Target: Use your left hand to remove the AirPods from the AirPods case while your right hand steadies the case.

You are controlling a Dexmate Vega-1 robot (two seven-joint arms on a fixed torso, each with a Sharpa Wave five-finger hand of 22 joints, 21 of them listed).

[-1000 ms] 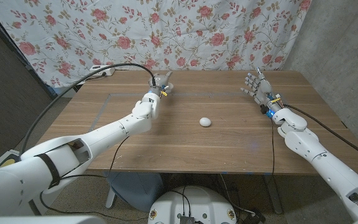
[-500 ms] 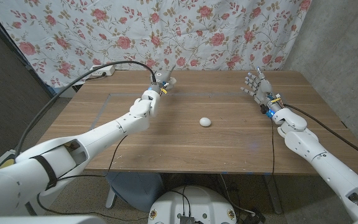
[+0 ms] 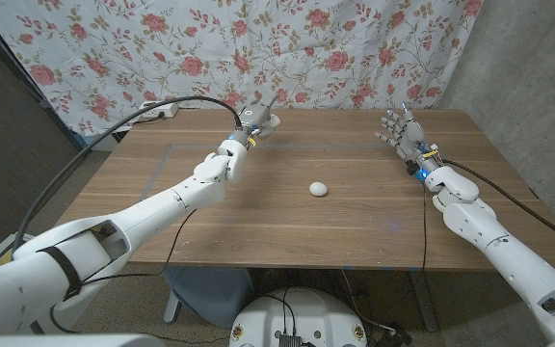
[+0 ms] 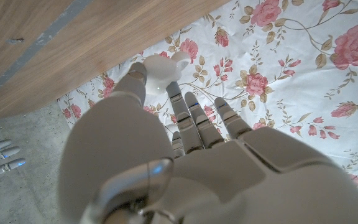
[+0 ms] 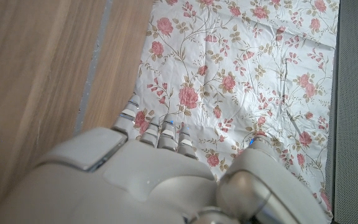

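Two robot hands are in view: the left robot hand (image 3: 255, 125) and the right robot hand (image 3: 400, 130). One brown wooden table (image 3: 258, 207) carries one small white rounded plastic case (image 3: 318, 189). One white earbud (image 4: 161, 70) sits at the left fingertips. One rose-patterned white cloth backdrop (image 3: 210, 48) hangs behind.

makeshift lab corner: wooden table (image 3: 355, 207), floral sheet backdrop (image 3: 210, 48), bare concrete wall (image 3: 528, 58), trailing cables (image 3: 114, 130)

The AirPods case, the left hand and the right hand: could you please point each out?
AirPods case (image 3: 319, 189), head view, middle of its white shell.
Left hand (image 3: 254, 123), head view, middle of the hand.
Right hand (image 3: 400, 131), head view, palm.
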